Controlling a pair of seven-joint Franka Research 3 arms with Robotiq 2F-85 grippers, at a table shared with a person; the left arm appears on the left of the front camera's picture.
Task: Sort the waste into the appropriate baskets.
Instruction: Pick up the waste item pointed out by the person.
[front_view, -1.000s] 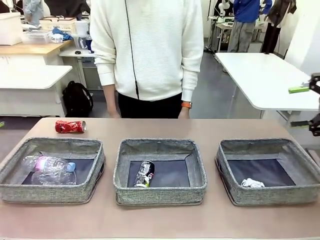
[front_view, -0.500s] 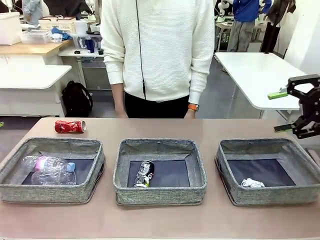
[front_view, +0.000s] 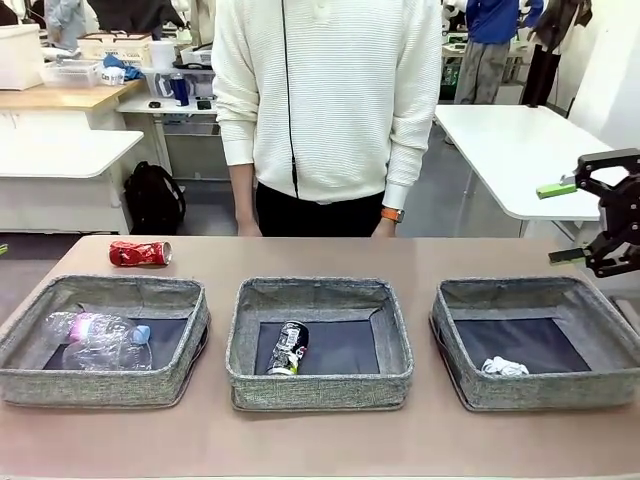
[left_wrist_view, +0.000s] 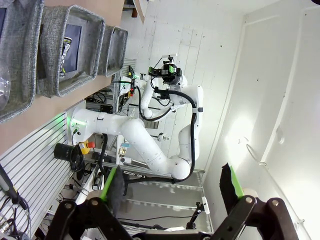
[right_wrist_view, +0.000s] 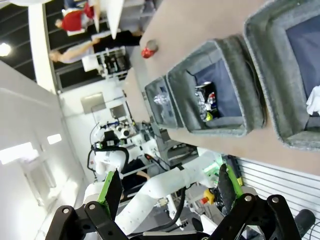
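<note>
On your left, the red soda can (front_view: 140, 253) lies on the surface (front_view: 320, 440) behind the left basket (front_view: 105, 340), which holds a pink-labelled clear bottle (front_view: 100, 340). The middle basket (front_view: 320, 342) holds the black soda can (front_view: 288, 348). The right basket (front_view: 540, 342) holds the white paper wad (front_view: 503, 367). The right gripper (front_view: 568, 222) hangs above its far corner, fingers apart, empty. The left gripper (left_wrist_view: 172, 186) points away from the surface, fingers apart, empty.

White tables (front_view: 520, 150) stand on a grey floor (front_view: 440, 190), a black backpack (front_view: 155, 198) beneath one.
</note>
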